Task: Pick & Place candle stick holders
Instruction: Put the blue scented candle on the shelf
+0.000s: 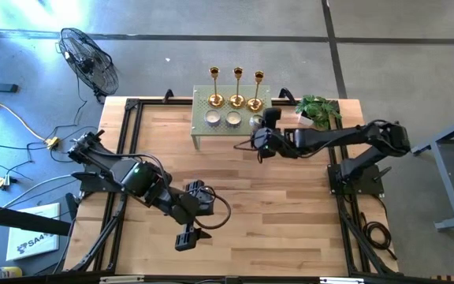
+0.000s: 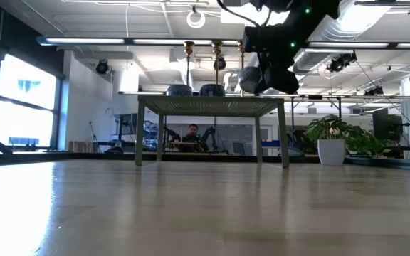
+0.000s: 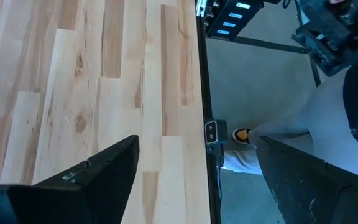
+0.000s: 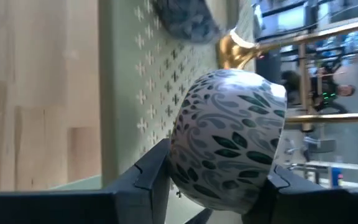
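A: What has the right claw (image 4: 213, 186) got?

B: It is clamped on a round white bowl patterned with grey-green leaves (image 4: 229, 140), held at the front right corner of the pale green perforated metal stand (image 1: 203, 130). The three shiny gold candle stick holders (image 1: 237, 100) stand upright in a row along the stand's back edge, none of them gripped.

A: And the left claw (image 1: 187, 239)?

B: Spread wide and empty, near the front edge of the wooden table (image 1: 290, 221).

A: How should the bowl go?

B: I'd keep it level and move it slowly; the gold base just behind it looks easy to knock.

A: The count?

B: Three candle holders, three patterned bowls counting the held one, with two (image 1: 222, 119) resting on the stand, and one potted green plant (image 1: 319, 110) beside it.
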Available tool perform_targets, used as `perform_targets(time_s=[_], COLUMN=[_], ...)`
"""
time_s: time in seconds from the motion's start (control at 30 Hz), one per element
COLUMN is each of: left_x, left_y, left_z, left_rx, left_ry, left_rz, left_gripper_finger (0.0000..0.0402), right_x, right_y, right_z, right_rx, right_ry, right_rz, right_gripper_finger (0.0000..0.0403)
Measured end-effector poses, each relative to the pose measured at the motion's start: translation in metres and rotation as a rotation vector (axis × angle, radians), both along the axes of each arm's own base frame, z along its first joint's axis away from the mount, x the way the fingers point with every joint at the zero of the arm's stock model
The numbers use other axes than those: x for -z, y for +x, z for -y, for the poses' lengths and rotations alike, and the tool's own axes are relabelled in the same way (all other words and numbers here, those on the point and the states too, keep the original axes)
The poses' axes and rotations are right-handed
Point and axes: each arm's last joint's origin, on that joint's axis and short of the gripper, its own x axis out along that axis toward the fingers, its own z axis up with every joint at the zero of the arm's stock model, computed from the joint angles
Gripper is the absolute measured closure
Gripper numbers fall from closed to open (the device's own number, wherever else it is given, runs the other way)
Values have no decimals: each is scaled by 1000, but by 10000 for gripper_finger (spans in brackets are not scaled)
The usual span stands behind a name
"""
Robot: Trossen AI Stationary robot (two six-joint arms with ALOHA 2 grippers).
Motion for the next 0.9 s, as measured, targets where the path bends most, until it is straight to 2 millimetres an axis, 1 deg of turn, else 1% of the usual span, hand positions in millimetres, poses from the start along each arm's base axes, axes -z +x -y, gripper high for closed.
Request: perform_targets(time_s=[0.17,0.33,0.57,0.9], left_x=[0,0,0,0], left_y=[0,-1,-1,-1], left_z=[0,2,2,2], left_rx=[3,9,9,5], left_ry=[-2,1,1,4], left_rz=[-2,0,0,2], left_gripper_finger=[85,85,85,85], right_x=[3,6,6,5], right_y=[-4,-5,-5,-2], right_z=[15,24,27,26], right_rx=[4,13,-12,5], right_ry=[61,92,143,241], right_rz=[-27,-39,-23,93], right_gripper_finger=[273,272,272,272])
